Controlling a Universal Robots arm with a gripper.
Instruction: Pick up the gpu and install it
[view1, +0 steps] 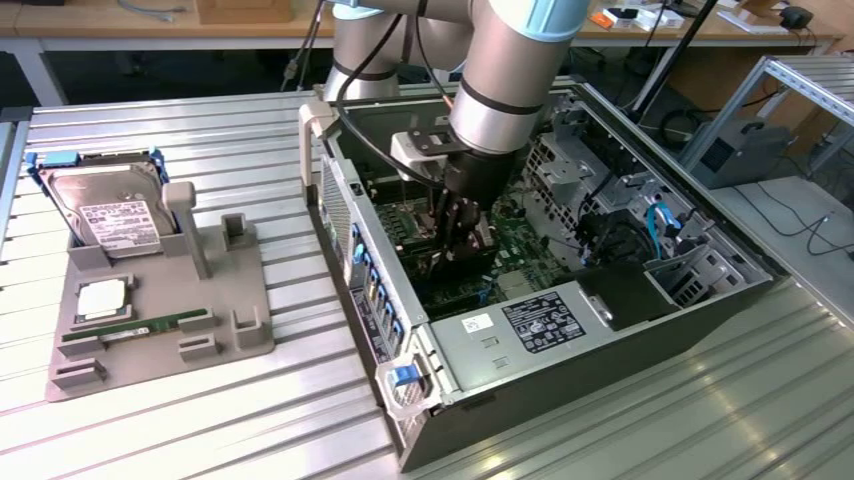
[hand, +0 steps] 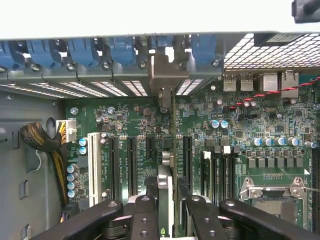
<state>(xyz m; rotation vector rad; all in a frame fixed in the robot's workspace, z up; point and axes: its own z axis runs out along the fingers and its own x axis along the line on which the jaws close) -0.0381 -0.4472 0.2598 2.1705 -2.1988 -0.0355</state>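
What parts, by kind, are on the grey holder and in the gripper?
hard drive: 1, on the holder
processor chip: 1, on the holder
memory stick: 1, on the holder
gpu: 1, in the gripper
Total: 4

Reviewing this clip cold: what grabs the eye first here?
The robot arm plunging into the open computer case, its gripper low over the green motherboard. In the wrist view the gpu stands edge-on between the fingers, over the expansion slots. On the exterior view's left, a grey holder carries a hard drive.
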